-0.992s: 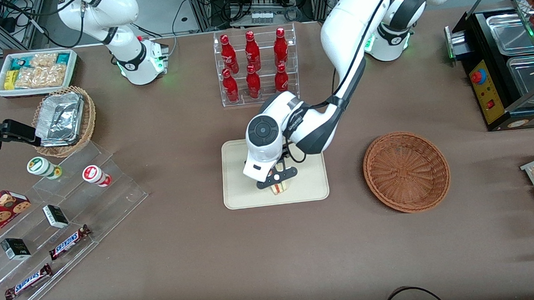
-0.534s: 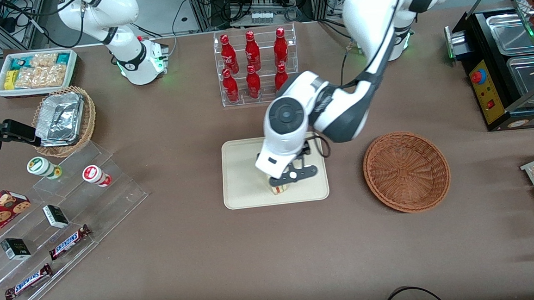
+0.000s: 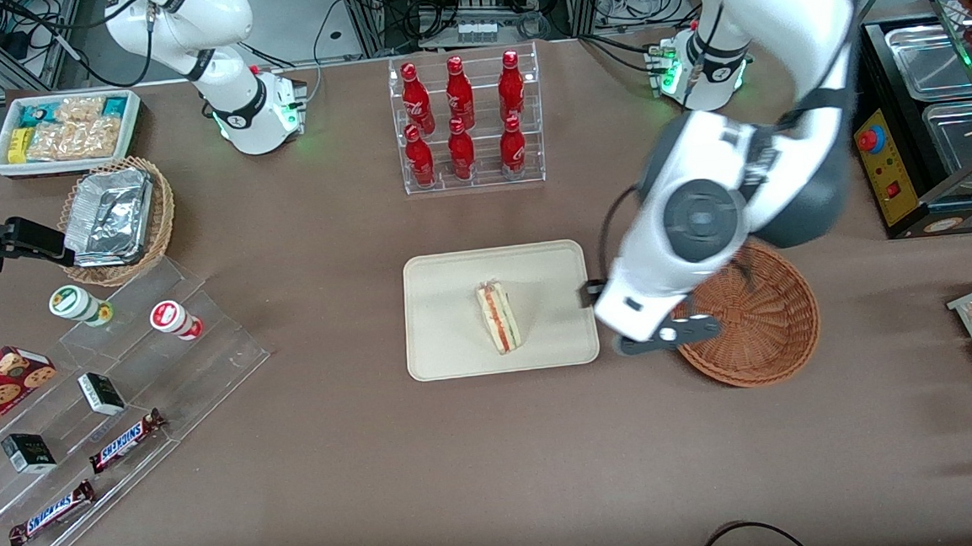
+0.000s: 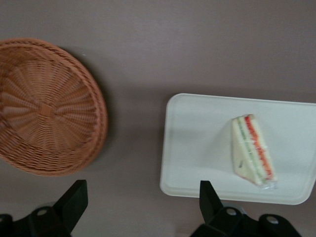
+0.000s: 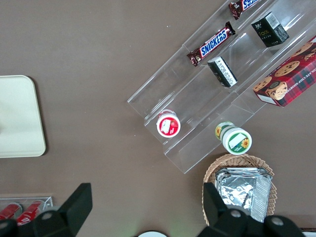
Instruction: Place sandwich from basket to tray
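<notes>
SNICKERS on 2 candy bars (image 3: 126, 440) (image 3: 51, 513), on clear stand

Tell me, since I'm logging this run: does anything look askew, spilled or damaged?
Nothing stands out. The triangular sandwich lies intact on the cream rectangular tray; the reddish-brown wicker basket sits upright and empty, and the open gripper hovers over the basket's tray-side rim.

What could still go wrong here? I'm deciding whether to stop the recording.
Little, probably. The sandwich lies on the tray, near its middle, so a bump is unlikely to slide it off. The open gripper hangs between tray and basket; dropping lower could clip either rim.
</notes>
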Controlling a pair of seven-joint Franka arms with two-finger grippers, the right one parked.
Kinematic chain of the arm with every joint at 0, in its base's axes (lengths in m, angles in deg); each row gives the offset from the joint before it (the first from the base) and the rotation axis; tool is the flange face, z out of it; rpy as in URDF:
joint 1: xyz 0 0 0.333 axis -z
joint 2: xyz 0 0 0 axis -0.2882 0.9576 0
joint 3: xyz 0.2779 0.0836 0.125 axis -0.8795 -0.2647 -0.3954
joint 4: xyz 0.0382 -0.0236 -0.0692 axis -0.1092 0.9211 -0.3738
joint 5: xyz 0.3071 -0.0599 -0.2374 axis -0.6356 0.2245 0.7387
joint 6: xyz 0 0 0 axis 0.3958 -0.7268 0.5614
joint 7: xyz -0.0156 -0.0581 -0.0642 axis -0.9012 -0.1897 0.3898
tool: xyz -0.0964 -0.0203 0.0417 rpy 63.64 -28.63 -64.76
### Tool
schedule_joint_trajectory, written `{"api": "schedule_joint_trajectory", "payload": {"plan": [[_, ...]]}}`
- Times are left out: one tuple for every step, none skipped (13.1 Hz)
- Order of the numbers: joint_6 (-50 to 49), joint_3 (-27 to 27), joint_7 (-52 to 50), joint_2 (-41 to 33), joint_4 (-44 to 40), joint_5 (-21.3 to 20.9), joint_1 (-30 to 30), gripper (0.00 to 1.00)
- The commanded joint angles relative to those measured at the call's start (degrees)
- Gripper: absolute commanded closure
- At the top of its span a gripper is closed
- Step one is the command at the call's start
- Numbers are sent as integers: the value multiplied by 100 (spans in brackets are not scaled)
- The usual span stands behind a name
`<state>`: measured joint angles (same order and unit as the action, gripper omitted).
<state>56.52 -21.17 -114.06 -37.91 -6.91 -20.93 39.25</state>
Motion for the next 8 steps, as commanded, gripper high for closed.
{"api": "schedule_joint_trajectory", "payload": {"plan": [[22, 32, 931, -892, 990, -11, -455, 0], [14, 32, 1353, -1059, 1140, -11, -674, 0], [-13, 32, 1627, -1174, 1185, -11, -833, 0], [-91, 32, 1865, -1262, 1194, -2, -965, 0], [-179, 32, 2015, -1332, 1203, -11, -1080, 0], [-241, 32, 2199, -1429, 1212, -11, -1194, 0], [-259, 24, 2314, -1499, 1221, -11, -1282, 0], [-355, 24, 2463, -1605, 1273, -19, -1440, 0]]}}
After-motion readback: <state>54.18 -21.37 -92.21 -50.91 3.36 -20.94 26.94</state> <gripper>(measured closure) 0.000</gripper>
